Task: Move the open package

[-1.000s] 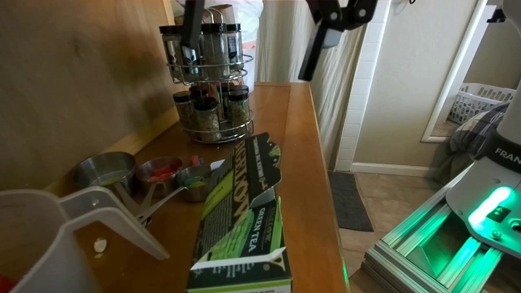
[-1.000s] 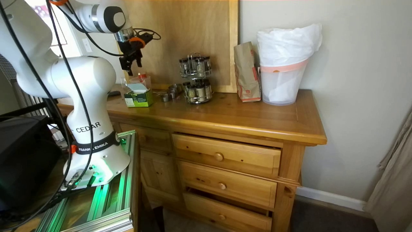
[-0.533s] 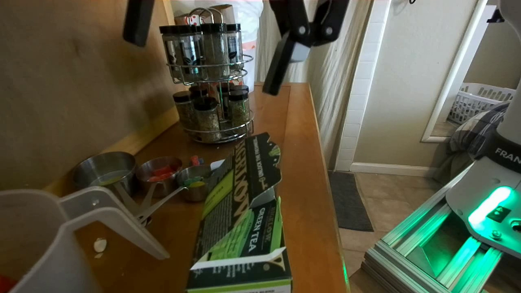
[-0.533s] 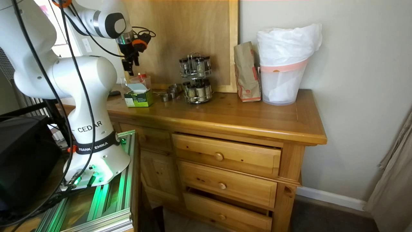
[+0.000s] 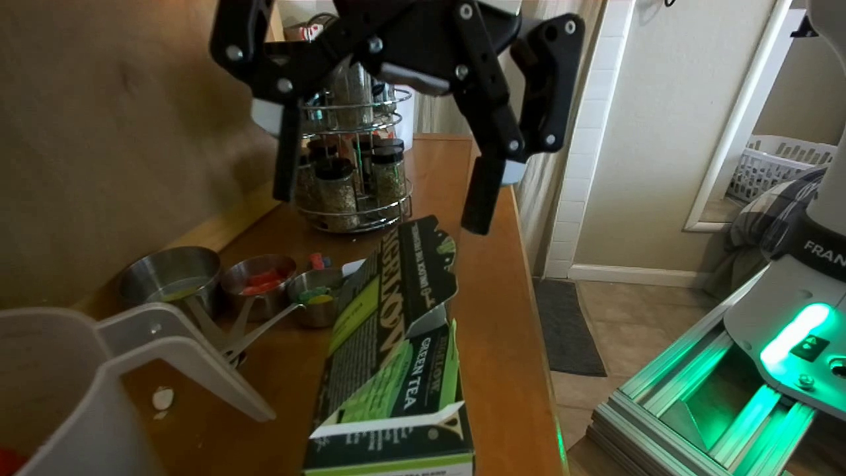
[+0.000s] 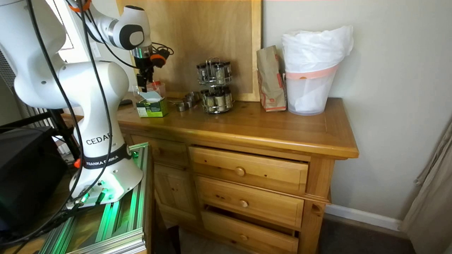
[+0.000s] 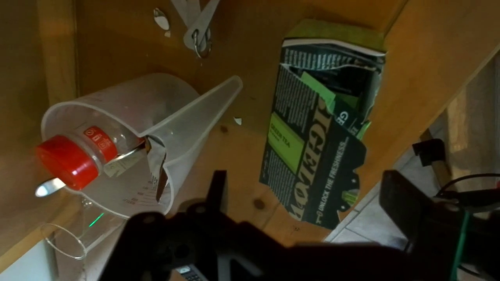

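Note:
The open package (image 5: 380,370) is a dark and light green tea box with white lettering. It sits on the wooden dresser top with its torn lid raised. It also shows in an exterior view (image 6: 152,108) and in the wrist view (image 7: 297,117), where dark contents show through the opening. My gripper (image 5: 382,210) is open and empty above the box, fingers pointing down. It also shows in an exterior view (image 6: 145,84) over the raised lid. In the wrist view my gripper (image 7: 304,177) has its fingers wide apart, with the lid's end between them in the picture; I see no contact.
A clear plastic jug (image 7: 129,101) holding a red-capped bottle (image 7: 68,162) stands beside the box. Metal measuring cups (image 5: 258,284) and a two-tier spice rack (image 5: 344,192) stand near it. A paper bag (image 6: 271,79) and a lined bin (image 6: 307,91) stand farther along. The dresser's front edge (image 5: 529,297) runs close by.
My gripper has come down over the box and lies lower in both exterior views. Its fingers stay apart. The box has not moved.

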Available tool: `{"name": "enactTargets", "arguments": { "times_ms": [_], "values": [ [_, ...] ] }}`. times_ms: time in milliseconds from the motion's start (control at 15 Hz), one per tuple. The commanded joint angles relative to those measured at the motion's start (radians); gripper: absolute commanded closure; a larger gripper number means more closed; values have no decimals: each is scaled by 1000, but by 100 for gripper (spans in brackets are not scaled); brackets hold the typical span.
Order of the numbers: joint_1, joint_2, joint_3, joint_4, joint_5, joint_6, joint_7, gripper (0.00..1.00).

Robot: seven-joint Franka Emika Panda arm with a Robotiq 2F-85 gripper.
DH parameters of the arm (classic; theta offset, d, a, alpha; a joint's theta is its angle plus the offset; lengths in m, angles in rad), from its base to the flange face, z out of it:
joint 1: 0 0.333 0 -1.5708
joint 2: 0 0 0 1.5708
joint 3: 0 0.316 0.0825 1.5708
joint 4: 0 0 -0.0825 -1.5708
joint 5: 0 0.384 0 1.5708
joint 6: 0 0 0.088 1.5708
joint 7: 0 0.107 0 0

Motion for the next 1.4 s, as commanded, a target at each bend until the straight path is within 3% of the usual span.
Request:
{"name": "enactTargets", "arguments": {
  "times_ms": [0,267,333,467,600,667,1067,1333],
  "values": [
    [-15,38,12,2,84,13,-59,0],
    [-20,78,23,2,155,28,-72,0],
    [-23,87,26,2,174,39,-77,25],
    [-23,96,31,3,222,70,-95,34],
    [-28,100,39,2,254,102,-101,49],
    [6,100,6,0,255,125,-94,56],
    [3,99,10,0,261,182,-86,98],
    [0,91,9,0,253,175,-85,100]
  ]
}}
